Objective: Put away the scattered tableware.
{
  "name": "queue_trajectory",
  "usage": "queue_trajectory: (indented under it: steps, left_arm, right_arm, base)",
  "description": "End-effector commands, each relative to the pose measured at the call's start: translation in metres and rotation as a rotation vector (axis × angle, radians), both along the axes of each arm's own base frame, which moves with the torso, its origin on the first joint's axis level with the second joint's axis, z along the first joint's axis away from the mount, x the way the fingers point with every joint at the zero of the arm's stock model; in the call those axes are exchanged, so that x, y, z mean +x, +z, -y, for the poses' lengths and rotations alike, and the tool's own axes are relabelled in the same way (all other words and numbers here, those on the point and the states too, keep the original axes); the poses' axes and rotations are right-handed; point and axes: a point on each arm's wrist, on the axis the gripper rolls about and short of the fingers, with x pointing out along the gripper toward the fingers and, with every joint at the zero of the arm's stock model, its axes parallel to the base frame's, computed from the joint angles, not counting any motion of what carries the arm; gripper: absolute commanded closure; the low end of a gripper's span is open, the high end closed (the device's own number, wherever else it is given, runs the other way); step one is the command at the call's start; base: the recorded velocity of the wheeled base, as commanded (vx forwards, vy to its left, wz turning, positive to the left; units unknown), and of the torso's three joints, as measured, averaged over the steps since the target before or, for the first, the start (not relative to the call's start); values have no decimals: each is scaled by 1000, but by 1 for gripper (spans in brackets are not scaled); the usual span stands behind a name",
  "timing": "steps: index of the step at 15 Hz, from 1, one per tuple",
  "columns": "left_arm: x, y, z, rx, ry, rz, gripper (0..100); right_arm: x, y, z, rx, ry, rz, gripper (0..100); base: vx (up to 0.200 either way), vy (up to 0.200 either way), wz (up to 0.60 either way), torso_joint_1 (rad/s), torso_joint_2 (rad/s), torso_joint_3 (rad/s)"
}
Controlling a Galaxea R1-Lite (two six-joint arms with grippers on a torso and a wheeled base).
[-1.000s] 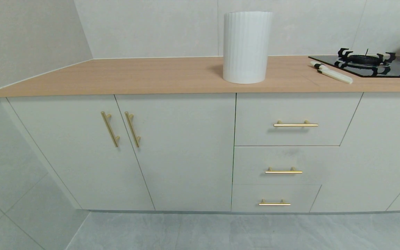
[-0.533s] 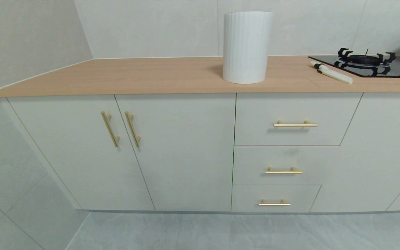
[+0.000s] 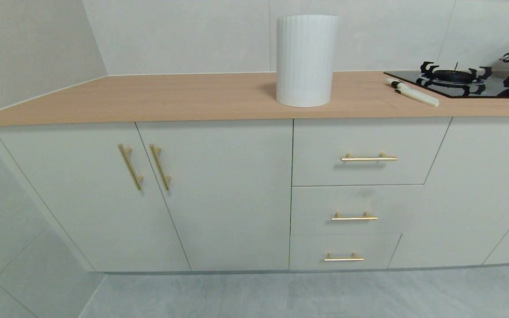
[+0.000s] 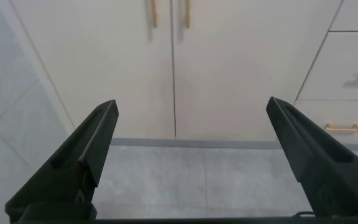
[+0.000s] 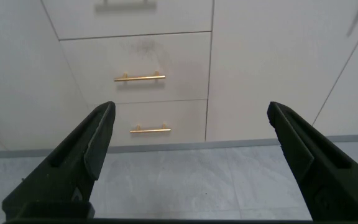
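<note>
**A:** Where is the knife (image 3: 411,92)?

**B:** On the bench (image 3: 148,97), lying flat just beside the stove (image 3: 453,90). It is well apart from the tall white pot (image 3: 304,61). The pot stands upright, maybe to hold things like that.

**A:** And the left tool (image 4: 191,107)?

**B:** Spread wide with nothing in it, low in front of the doors (image 4: 241,62).

**A:** The right tool (image 5: 191,109)?

**B:** Spread wide and empty too, facing the drawers (image 5: 138,62). I guess both are ready to grab.
</note>
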Motion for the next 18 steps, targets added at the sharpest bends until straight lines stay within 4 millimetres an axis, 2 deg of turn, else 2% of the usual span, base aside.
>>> queue_trajectory:
  steps: [1, 4, 18]
  left_arm:
    - [0, 0, 0, 0, 1, 1, 0]
    - [0, 0, 0, 1, -1, 1, 0]
    - [0, 0, 0, 1, 1, 1, 0]
  right_arm:
    - [0, 0, 0, 1, 2, -2, 0]
    - [0, 0, 0, 1, 2, -2, 0]
    - [0, 0, 0, 1, 0, -2, 0]
  base:
    - [0, 0, 0, 0, 0, 0]
    - [0, 0, 0, 0, 0, 0]
    - [200, 0, 0, 4, 2, 3]
